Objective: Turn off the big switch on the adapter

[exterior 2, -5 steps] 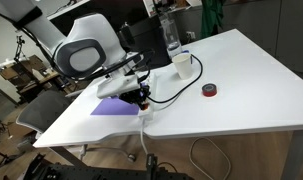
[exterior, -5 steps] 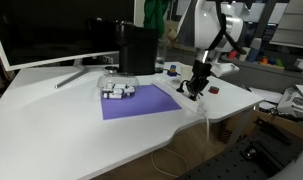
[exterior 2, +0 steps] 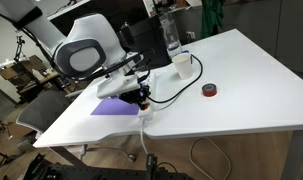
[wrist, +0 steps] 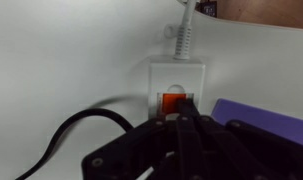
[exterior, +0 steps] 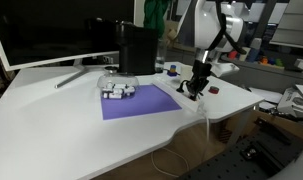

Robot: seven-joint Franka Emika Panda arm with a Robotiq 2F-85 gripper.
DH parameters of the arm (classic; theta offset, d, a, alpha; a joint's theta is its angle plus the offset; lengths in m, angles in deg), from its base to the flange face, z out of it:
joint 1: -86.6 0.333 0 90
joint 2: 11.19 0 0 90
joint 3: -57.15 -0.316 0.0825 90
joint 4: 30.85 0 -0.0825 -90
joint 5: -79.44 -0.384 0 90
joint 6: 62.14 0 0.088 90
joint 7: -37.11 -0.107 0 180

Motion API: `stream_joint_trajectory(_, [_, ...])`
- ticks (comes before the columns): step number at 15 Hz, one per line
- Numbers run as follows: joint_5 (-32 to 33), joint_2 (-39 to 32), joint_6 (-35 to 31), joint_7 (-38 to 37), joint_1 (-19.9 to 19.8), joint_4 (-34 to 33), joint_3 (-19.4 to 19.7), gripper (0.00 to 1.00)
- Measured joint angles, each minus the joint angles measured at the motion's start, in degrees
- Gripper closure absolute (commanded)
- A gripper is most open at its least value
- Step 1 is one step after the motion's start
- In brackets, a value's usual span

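Note:
In the wrist view the white adapter (wrist: 174,72) lies on the white table with its white cord (wrist: 183,35) running away at the top. The big switch (wrist: 172,102), a red-orange rocker, sits in its top face. My gripper (wrist: 186,118) is shut, its black fingers together, and their tip touches the near edge of the switch. A black cable (wrist: 71,130) loops off to the left. In both exterior views the gripper (exterior: 195,88) (exterior 2: 141,97) points down onto the adapter (exterior 2: 144,111) at the table edge beside the purple mat (exterior: 139,102); the switch itself shows only partly, in the second.
A grey-white cluster of small items (exterior: 118,90) lies on the mat. A small dark-red object (exterior 2: 209,90) sits further along the table. A monitor (exterior: 51,35), a black box (exterior: 138,48), a cup (exterior 2: 180,63) and a bottle (exterior 2: 171,35) stand at the back.

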Motion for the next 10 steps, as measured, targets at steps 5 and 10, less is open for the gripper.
stream_joint_trajectory(5, [5.5, 2.4, 0.7, -3.5, 1.1, 1.1, 1.4, 0.74])
stream_joint_trajectory(10, [18.1, 18.6, 9.1, -13.0, 3.3, 5.8, 3.0, 0.47])
